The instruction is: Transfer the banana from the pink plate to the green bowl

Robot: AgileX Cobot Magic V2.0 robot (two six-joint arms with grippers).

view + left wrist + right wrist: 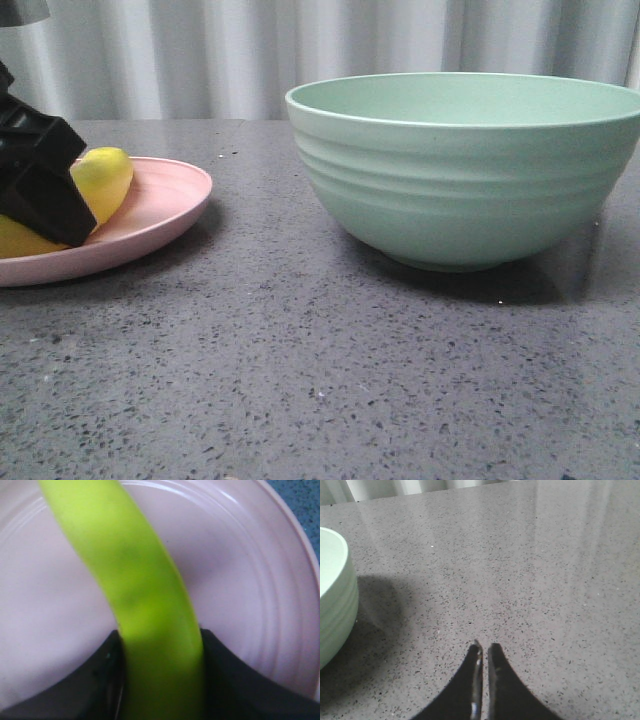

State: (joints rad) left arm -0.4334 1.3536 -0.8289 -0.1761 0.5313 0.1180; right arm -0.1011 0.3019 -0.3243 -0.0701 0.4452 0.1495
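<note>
The left gripper (162, 680) is clamped on the banana (100, 180), which lies on the pink plate (165, 215) at the counter's left edge, so lifting and carrying it to the green bowl (465, 170) remain, while the right gripper (484, 652) idles with fingers together.

- Looks like a staged test bench, lab-type setup, not a lived-in kitchen.
- Grey speckled stone-look tabletop (300, 380), kitchen-counter style.
- Plain pale pleated curtain (250, 50) closes off the whole background.
- Only tableware props on it: pink plate (170, 205), green bowl (465, 165).
</note>
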